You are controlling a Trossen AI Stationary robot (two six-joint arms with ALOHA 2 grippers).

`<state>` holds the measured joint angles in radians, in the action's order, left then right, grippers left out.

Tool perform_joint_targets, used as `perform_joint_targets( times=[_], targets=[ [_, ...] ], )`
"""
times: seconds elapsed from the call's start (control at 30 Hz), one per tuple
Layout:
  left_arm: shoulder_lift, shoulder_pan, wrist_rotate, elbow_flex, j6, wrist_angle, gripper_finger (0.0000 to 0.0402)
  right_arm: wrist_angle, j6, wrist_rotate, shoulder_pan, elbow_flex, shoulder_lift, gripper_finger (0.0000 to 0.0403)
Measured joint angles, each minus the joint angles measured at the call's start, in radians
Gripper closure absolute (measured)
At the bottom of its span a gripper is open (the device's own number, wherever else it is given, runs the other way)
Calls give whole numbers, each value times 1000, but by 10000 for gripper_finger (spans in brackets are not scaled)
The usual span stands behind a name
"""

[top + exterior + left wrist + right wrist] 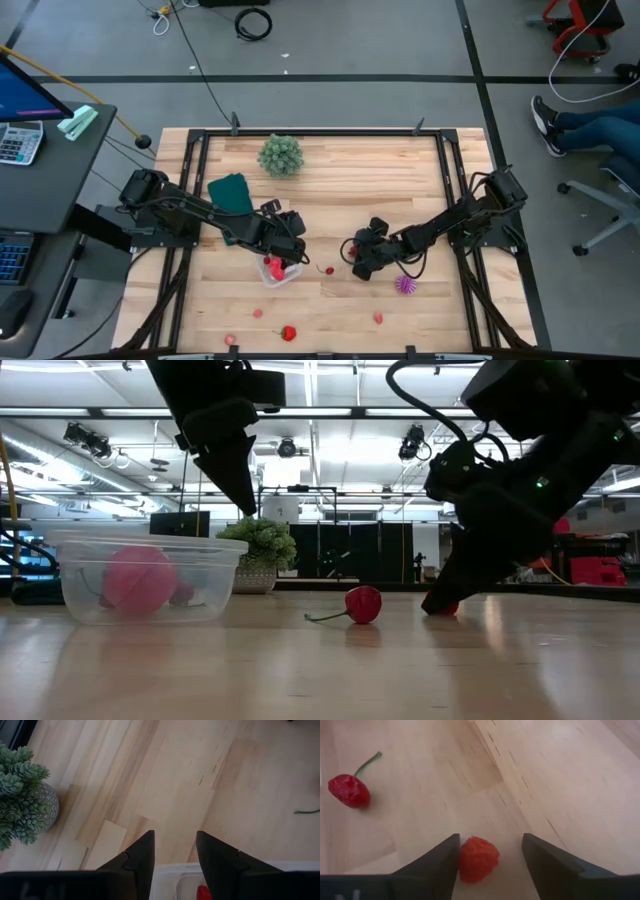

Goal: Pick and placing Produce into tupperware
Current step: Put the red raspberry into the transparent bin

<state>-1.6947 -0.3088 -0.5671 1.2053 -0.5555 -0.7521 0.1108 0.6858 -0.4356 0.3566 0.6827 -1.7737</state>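
The clear tupperware (150, 575) stands left of the table's middle (281, 271) with a pink ball (140, 578) and a red piece (202, 892) inside. My left gripper (175, 845) hangs open above the tupperware's far rim (175, 867). My right gripper (490, 852) is open and low at the table's middle (352, 250). Its fingers straddle a red berry (478, 859) that lies on the wood. A stemmed red cherry (349, 790) lies between the gripper and the tupperware (362, 603). My right gripper comes at the red berry slanting down from the table's right side. The berry rests on the table close against one finger (442, 857), with a gap to the other. I cannot tell whether that finger touches it.
A spiky purple piece (404, 284) lies near the right arm. Several small red and pink pieces (288, 333) lie along the near edge. A bushy pale-green plant (281, 155) stands at the far side, and a dark green flat piece (232, 192) lies under the left arm.
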Motion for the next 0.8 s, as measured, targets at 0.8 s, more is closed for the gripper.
perform_joint_targets(
  times=[0.8],
  targets=[
    [155,9,-16,0,10,-125,288,-24,-29,136,-14,-5,131,329]
  ],
)
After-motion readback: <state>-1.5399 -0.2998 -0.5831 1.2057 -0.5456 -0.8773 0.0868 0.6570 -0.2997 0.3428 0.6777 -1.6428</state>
